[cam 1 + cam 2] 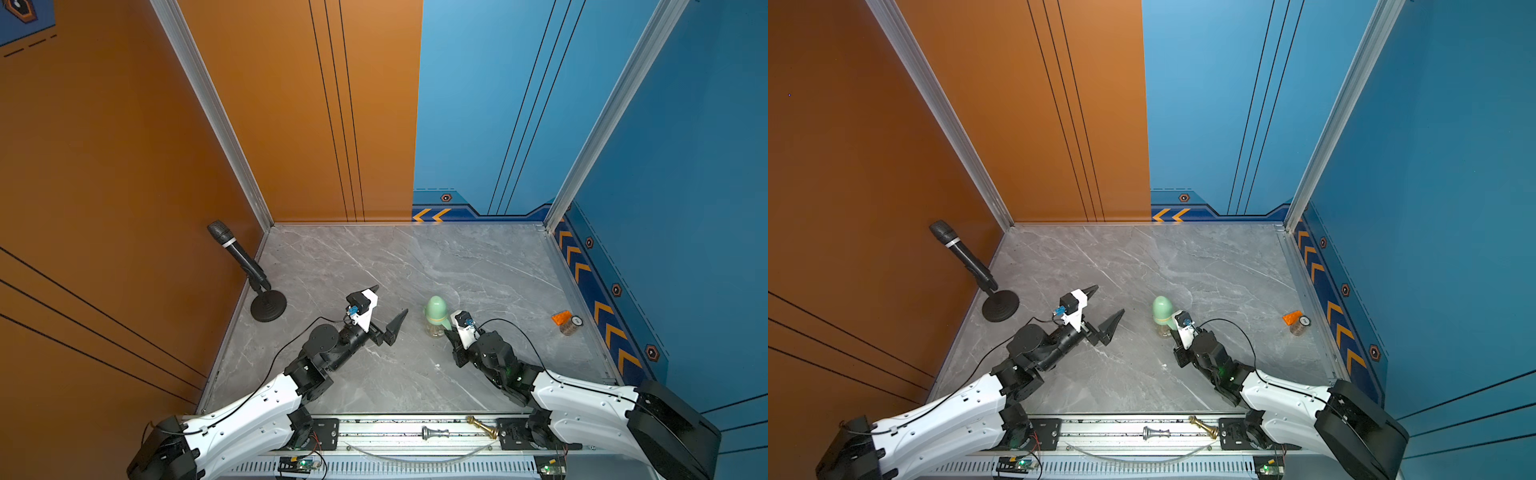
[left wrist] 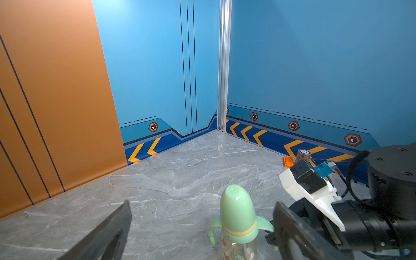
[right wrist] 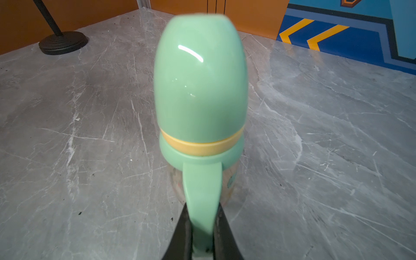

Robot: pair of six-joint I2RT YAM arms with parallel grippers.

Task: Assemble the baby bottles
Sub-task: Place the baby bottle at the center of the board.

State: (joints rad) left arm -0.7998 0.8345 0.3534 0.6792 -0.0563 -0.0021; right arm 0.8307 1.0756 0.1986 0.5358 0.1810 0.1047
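Observation:
One baby bottle (image 1: 435,316) (image 1: 1162,315) stands upright on the grey marble table. It has a clear body, a mint-green handled ring, a yellow collar and a mint-green dome cap (image 3: 200,74) stacked together. My right gripper (image 1: 449,332) (image 3: 202,206) is shut on one green handle (image 3: 201,180) of the ring. My left gripper (image 1: 390,300) (image 1: 1109,299) hangs open to the left of the bottle, apart from it. In the left wrist view the bottle (image 2: 238,213) stands between its spread fingers (image 2: 117,227), nearer the right-hand one.
A black microphone on a round stand (image 1: 268,305) is at the table's left edge. An orange brick (image 1: 561,318) and a small jar (image 1: 571,326) lie near the right wall. A silver chess piece (image 1: 434,433) and a gold one (image 1: 482,426) rest on the front rail.

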